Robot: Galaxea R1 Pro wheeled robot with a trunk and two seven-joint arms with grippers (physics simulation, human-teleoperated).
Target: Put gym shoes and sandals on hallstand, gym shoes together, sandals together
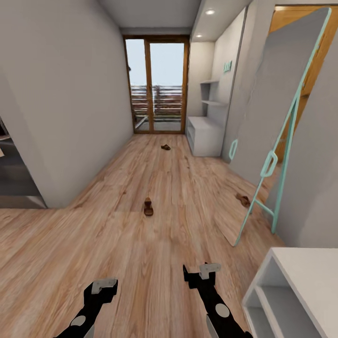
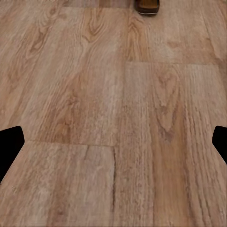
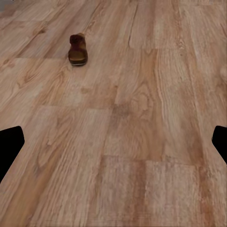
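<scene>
Corridor, light brown wood-plank floor [image 1: 117, 244]. Slim dark brown sandal [image 1: 148, 206] at twelve o'clock, another [image 1: 165, 147] beyond, near pale grey-white hallstand [image 1: 206, 136] at one. Left gripper [image 1: 104, 287] and right gripper [image 1: 203, 274] spread wide, empty, low for approach.

Grey walls [image 1: 61, 94], glass door [image 1: 157, 84], leaning mirror [image 1: 277, 117]
</scene>
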